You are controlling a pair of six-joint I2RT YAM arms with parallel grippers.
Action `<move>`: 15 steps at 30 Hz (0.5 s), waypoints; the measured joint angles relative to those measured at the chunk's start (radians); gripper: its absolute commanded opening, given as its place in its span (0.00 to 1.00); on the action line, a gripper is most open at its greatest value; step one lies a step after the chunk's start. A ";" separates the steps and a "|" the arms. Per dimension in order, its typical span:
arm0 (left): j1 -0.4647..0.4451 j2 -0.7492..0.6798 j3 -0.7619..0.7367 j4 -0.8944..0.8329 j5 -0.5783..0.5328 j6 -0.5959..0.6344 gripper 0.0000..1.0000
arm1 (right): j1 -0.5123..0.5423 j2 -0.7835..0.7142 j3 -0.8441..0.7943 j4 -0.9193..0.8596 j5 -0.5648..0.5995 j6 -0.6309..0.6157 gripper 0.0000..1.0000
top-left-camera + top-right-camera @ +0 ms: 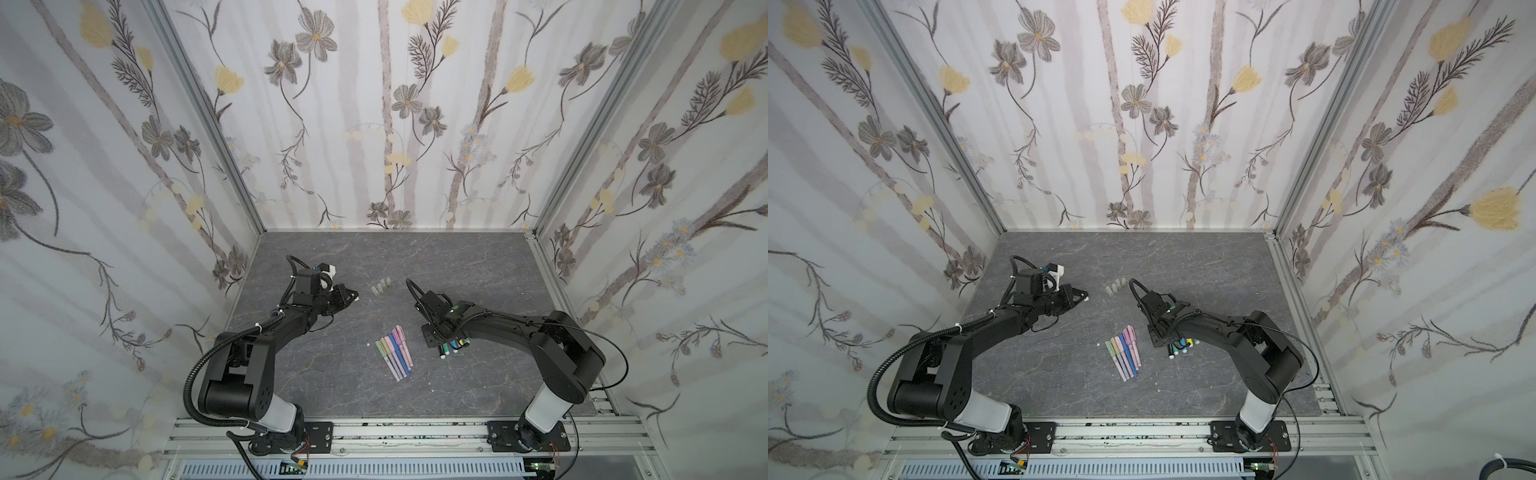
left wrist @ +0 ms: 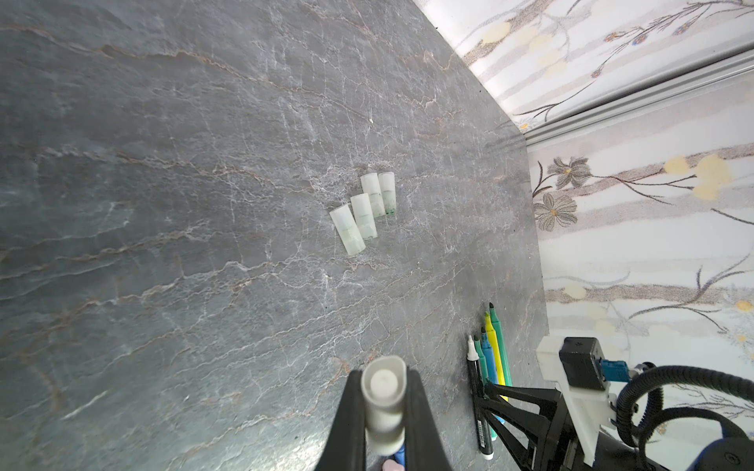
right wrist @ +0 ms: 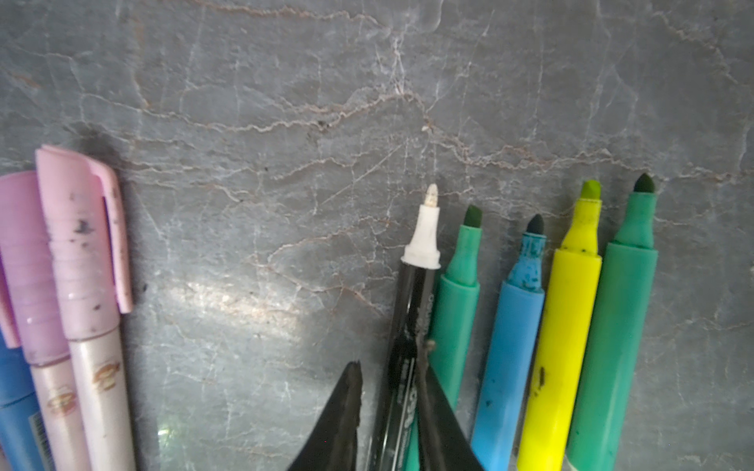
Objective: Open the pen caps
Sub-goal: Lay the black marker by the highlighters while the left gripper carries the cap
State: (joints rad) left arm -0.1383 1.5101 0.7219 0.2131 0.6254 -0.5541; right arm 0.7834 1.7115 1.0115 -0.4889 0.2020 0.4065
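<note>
Little of the writing can be read. The black pen (image 3: 412,310) has white print along its barrel, but it is too blurred and too covered by the fingers to spell out. The left wrist view shows a barcode near its tail. The pastel pens (image 1: 395,352) each carry a small gold-brown emblem that I cannot make out. The blue one among them has a barcode sticker cut off at the frame edge.

The left gripper (image 2: 383,385) is clamped on a translucent cap (image 2: 383,403), held above the table (image 1: 478,266). Something blue and pink shows beneath it at the frame edge, too cropped to name. Four loose caps (image 2: 363,208) of the same kind lie side by side, touching, toward the back of the table.

The right gripper (image 3: 391,359) sits low over the uncapped thick markers (image 3: 571,326). Its jaws stand slightly apart around the black pen, with one finger touching it and the other showing a sliver of gap. In both top views the wrist hides most of these markers, so only their tail ends stick out. The pastel pens lie just beside them, caps on.
</note>
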 measured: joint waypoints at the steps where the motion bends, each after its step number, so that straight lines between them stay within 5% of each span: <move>1: 0.000 0.002 0.000 0.001 0.002 0.000 0.00 | 0.000 -0.005 0.000 -0.001 0.003 0.000 0.25; 15: 0.000 0.143 0.085 -0.002 0.010 0.000 0.00 | -0.027 -0.178 -0.010 0.005 0.013 0.003 0.33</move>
State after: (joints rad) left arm -0.1387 1.6531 0.8074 0.2111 0.6357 -0.5545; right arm 0.7563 1.5337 1.0019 -0.4843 0.2146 0.4099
